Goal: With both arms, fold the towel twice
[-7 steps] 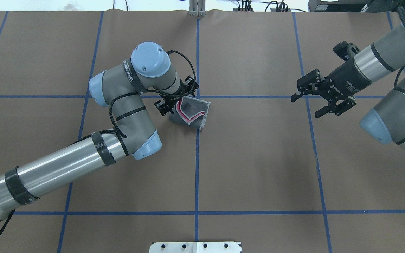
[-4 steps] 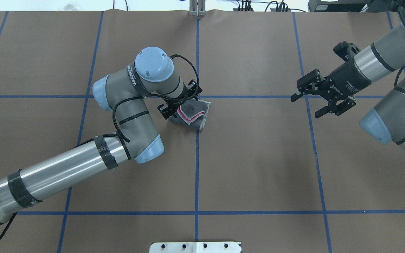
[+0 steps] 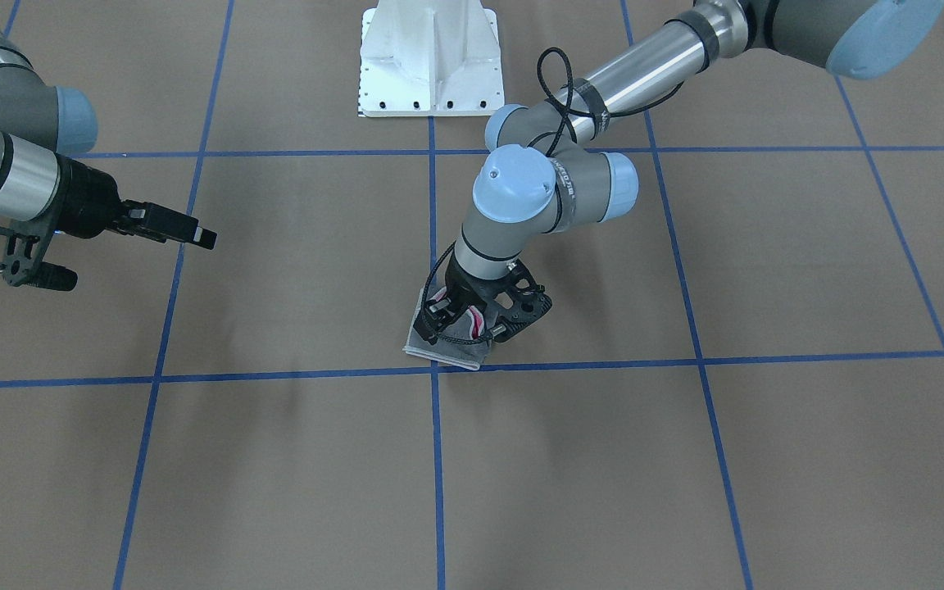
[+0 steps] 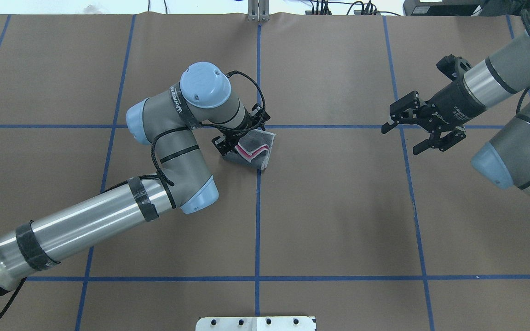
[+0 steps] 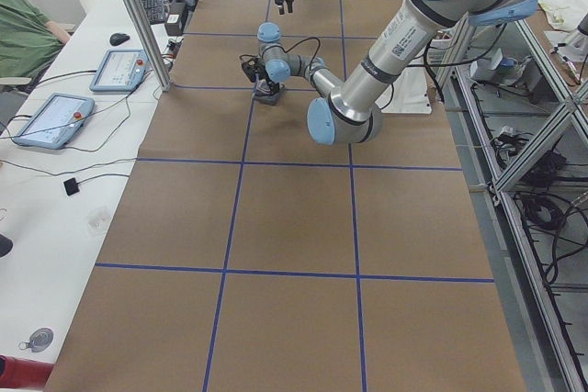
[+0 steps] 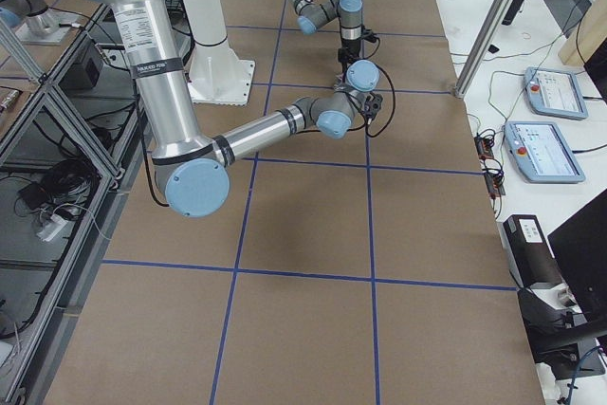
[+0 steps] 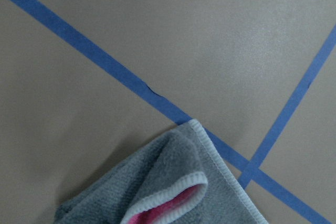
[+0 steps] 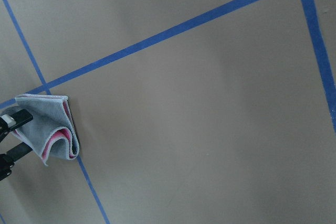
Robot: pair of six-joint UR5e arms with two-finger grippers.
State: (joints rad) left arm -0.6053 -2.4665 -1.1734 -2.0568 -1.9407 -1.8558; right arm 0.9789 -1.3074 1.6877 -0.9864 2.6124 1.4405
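The small grey-and-pink terry towel (image 4: pixel 258 155) lies in a loose folded bundle mid-counter, just beside the crossing of the blue tape lines (image 4: pixel 257 220) on the brown paper-covered counter (image 4: pixel 338 207). Your left end effector (image 3: pixel 478 319) stands over the towel's left edge, apparently released, with its jaws spread. The right end effector (image 4: pixel 401 139) hangs released, well apart on the right.

Watch the top flap. It curls up with pink showing and could spring open. A finger could also snag the terry and drag the bundle. The left arm's wrist covers the towel's left side, so you can approach only from the right. The white pedestal base (image 3: pixel 431 57) sits at the near edge, out of the way.
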